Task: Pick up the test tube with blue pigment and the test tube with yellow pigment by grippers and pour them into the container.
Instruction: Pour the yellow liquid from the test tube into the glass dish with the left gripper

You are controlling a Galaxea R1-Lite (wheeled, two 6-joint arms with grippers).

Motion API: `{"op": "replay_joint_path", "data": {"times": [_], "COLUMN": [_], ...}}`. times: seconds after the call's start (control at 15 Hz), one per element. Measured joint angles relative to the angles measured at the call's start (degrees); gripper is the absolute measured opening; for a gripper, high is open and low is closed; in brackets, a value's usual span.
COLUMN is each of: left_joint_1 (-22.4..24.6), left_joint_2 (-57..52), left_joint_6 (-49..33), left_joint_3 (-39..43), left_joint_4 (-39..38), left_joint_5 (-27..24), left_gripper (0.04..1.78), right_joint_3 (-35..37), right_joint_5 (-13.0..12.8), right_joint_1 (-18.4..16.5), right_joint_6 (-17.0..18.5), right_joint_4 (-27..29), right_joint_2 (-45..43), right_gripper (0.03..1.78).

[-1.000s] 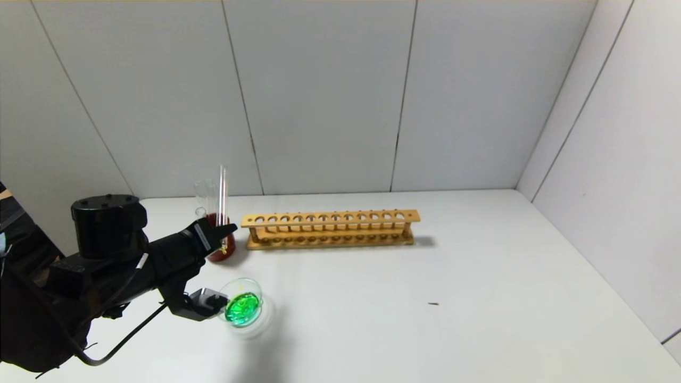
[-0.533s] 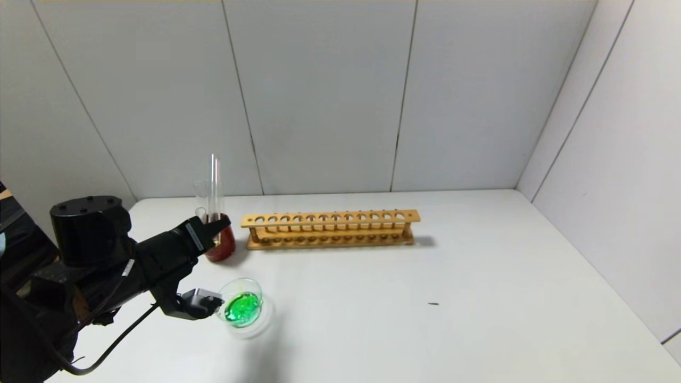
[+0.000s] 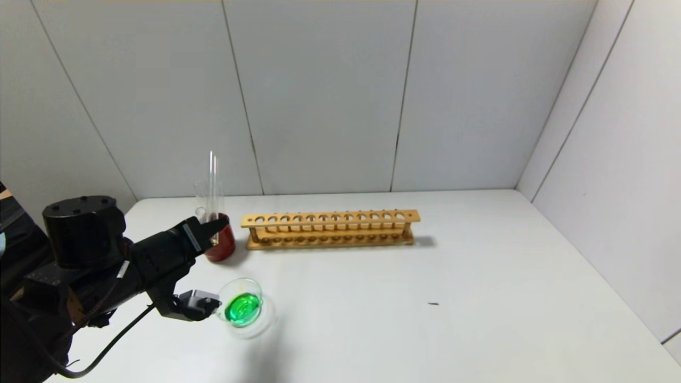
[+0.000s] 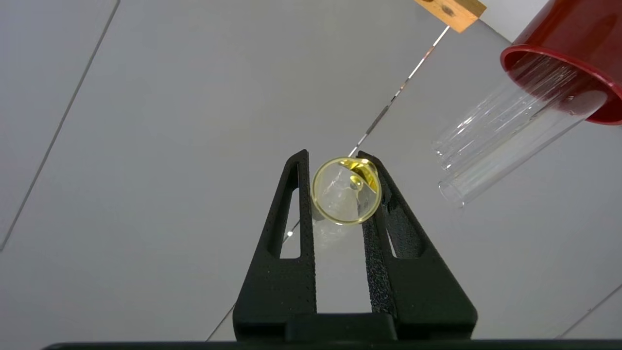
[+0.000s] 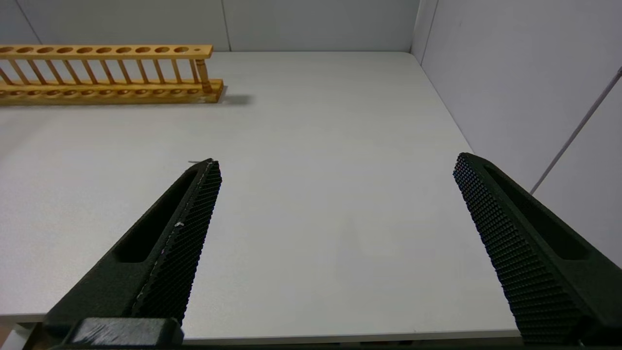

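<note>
Because its yellow pigment looks already tipped out, with only a yellow film left inside, the slim clear glass test tube with yellow pigment (image 4: 346,197) lies nearly level, pinched between the jaws of the left gripper (image 3: 212,230), just beside the dark red plastic cup (image 3: 223,246).

- Small shallow round clear glass container (image 3: 242,307): on the white table (image 3: 479,298), near its front left; holds bright green liquid, so both colours appear poured and mixed.
- Dark red cup: behind the container; colourless clear glass tubes (image 4: 491,146) lean in it, apparently as storage for spent glass. The blue tube cannot be told apart among them.
- Long wooden test-tube rack (image 3: 330,230): right of the cup; every hole empty.
- Right gripper (image 5: 335,209): parked over the table's right side, jaws spread wide, holding nothing.

Room: the held tube is clear of the cup's rim and leaning tubes; centre and right tabletop are open, bounded by grey walls at back and right.
</note>
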Motion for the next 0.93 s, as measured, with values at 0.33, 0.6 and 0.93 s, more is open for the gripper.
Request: {"op": "replay_joint_path", "data": {"times": [0.33, 0.6, 0.93], "left_joint_1": [-0.7, -0.9, -0.9], "left_joint_2": [-0.8, -1.6, -2.3], "left_joint_6": [2.3, 4.4, 5.7], "left_joint_3": [1.0, 3.6, 5.4], "left_joint_4": [-1.7, -3.2, -4.5], "left_joint_5": [0.0, 0.2, 0.6], "left_gripper": [0.34, 0.34, 0.34], "right_joint_3": [0.0, 0.0, 0.0], "right_joint_5": [0.0, 0.0, 0.0], "right_joint_1": [0.0, 0.0, 0.0], "right_joint_6": [0.0, 0.0, 0.0], "right_joint_4": [0.0, 0.0, 0.0], "right_joint_2": [0.0, 0.0, 0.0], "right_gripper": [1.75, 1.75, 1.75]}}
